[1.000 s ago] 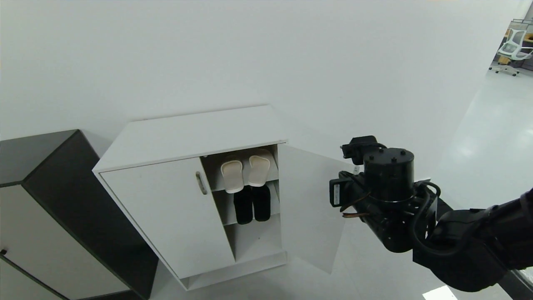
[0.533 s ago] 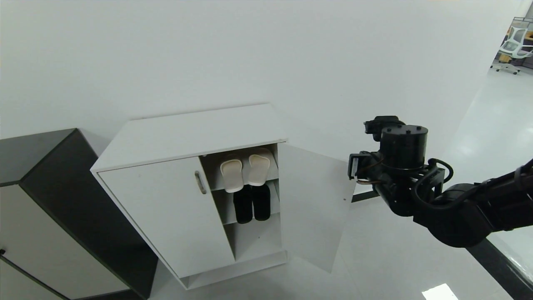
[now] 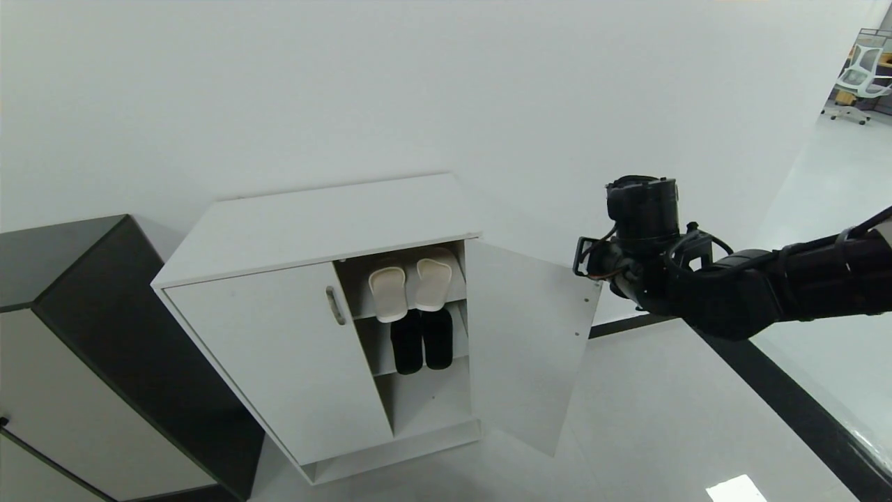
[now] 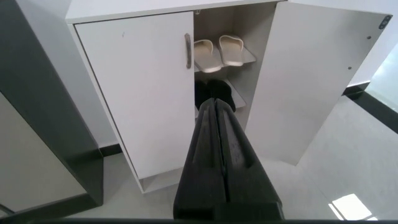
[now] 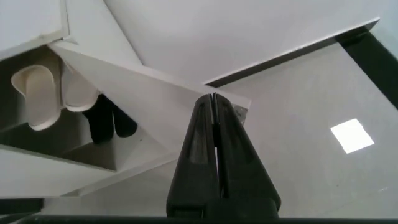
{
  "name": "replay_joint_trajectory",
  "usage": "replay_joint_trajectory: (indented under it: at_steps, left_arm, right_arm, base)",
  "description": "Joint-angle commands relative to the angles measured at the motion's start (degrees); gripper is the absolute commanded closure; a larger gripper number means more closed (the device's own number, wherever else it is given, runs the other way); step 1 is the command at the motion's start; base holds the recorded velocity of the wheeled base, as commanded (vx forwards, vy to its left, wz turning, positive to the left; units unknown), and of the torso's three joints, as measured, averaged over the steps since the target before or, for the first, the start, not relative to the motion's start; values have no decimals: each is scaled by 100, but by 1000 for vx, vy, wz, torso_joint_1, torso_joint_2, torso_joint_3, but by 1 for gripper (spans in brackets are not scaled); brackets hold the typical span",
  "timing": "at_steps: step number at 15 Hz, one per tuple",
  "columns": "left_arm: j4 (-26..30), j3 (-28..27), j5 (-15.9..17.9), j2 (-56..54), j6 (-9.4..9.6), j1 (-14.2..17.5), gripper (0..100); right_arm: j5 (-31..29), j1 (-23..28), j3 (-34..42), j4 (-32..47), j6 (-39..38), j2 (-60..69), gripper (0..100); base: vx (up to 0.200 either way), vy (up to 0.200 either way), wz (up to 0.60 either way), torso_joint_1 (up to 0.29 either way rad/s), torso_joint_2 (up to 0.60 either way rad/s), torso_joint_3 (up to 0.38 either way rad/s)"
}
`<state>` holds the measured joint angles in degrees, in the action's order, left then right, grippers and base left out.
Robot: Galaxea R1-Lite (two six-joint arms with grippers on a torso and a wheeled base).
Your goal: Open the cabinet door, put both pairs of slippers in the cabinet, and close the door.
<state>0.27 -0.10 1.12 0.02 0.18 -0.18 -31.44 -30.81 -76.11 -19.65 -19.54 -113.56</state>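
Both pairs, white slippers (image 3: 411, 289) above black slippers (image 3: 421, 340), lie inside the cabinet (image 3: 320, 223), whose door (image 3: 529, 341) stands open. Closing is left: the right gripper (image 5: 214, 98), fingers pressed together like those of the left gripper (image 4: 216, 102), near that door's free edge, must push it shut

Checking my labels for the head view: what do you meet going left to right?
Black cabinet → closed cabinet door → white slippers → open cabinet door → right end effector → office chair.
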Motion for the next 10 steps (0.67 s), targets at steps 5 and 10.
replay_joint_trajectory:
  at_steps: [5, 10]
  left_arm:
    - [0, 1, 2, -2, -1, 1, 100]
    - [0, 1, 2, -2, -1, 1, 100]
  right_arm:
    - [138, 382, -572, -12, -111, -844, 100]
    - [147, 400, -581, -135, -94, -1002, 100]
  base:
    - [0, 0, 0, 0, 0, 0]
    - [0, 0, 0, 0, 0, 0]
